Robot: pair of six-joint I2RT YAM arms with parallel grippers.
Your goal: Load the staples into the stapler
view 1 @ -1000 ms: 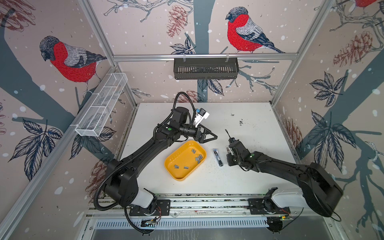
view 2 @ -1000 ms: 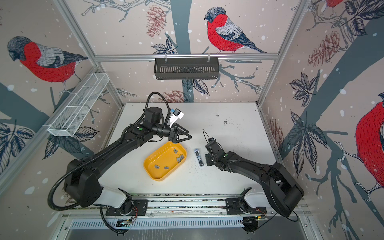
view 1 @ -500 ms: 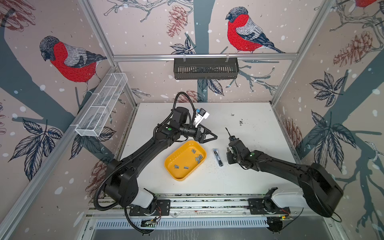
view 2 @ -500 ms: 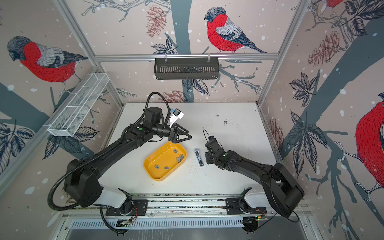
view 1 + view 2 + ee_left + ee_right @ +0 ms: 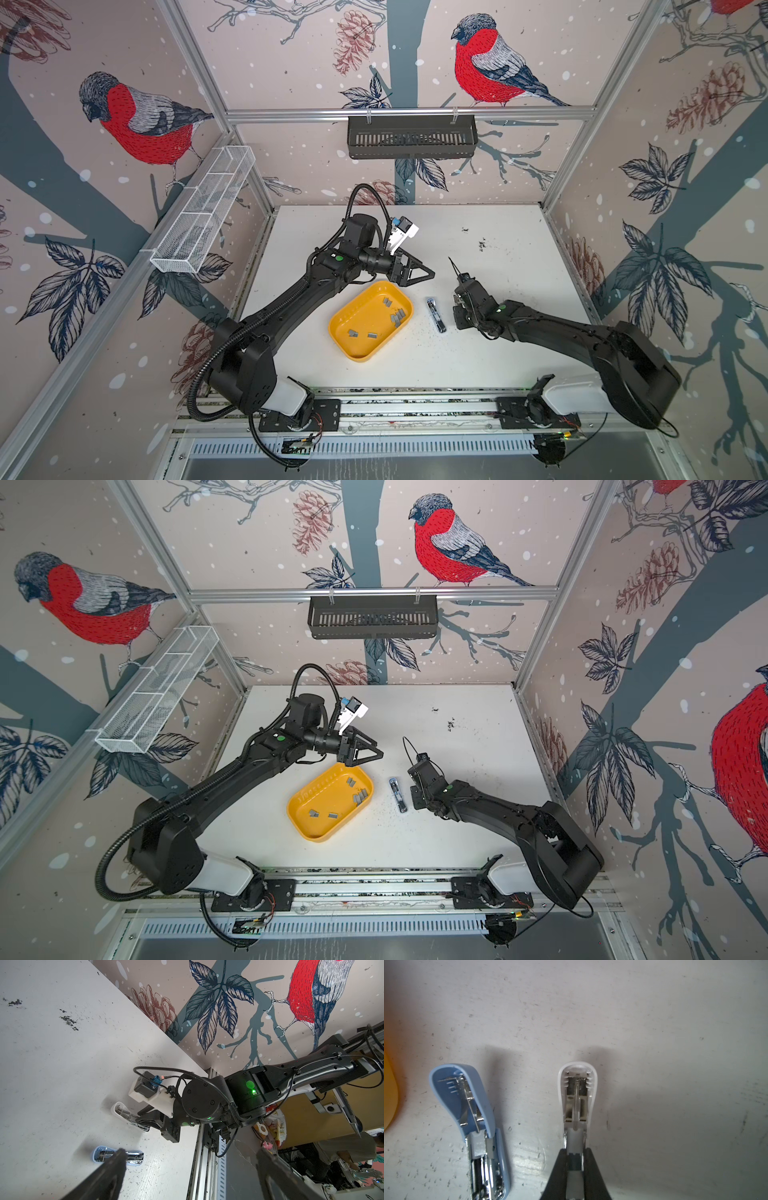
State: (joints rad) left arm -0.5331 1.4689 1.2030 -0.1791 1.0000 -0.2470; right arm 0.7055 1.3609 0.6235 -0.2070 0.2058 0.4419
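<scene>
Right fingers [image 5: 556,1172] are clamped on a white stapler [image 5: 577,1093] at the scuffed surface [image 5: 478,357], left fingers [image 5: 112,1167] held spread apart, within bird-patterned walls [image 5: 291,54].

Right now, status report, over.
Left gripper open, raised by yellow tray. Right gripper shut on white stapler, lid open. Staples loose in yellow tray. Blue stapler lying open alongside; nothing blocking.

White table [image 5: 511,345], scuffed, with dark specks [image 5: 482,244] toward its far side. Bullfinch-and-pinecone wallpaper [image 5: 291,62] on the walls around it, aluminium frame [image 5: 291,113] at the edges. Black slotted basket [image 5: 411,137] hangs behind the table, white wire basket [image 5: 203,212] along its left side. Light is even.
</scene>
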